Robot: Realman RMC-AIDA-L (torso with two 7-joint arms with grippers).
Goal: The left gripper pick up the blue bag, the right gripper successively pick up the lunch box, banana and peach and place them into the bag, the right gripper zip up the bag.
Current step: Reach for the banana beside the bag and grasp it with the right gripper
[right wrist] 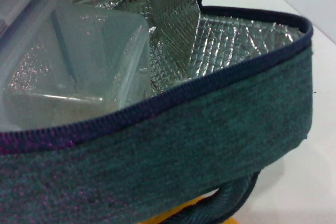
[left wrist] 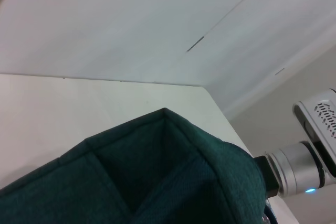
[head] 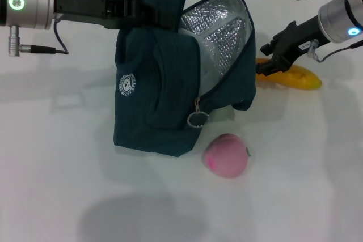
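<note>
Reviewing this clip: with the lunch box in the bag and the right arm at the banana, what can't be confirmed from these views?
- Left tool: head view, its tips are hidden behind the blue bag; the left wrist view shows bag fabric, not the tips.
- Right tool: head view, still open at the banana, so no grip to confirm yet.
- Lunch box: right wrist view and partly head view, cut off by the picture edge and the bag's rim.
</note>
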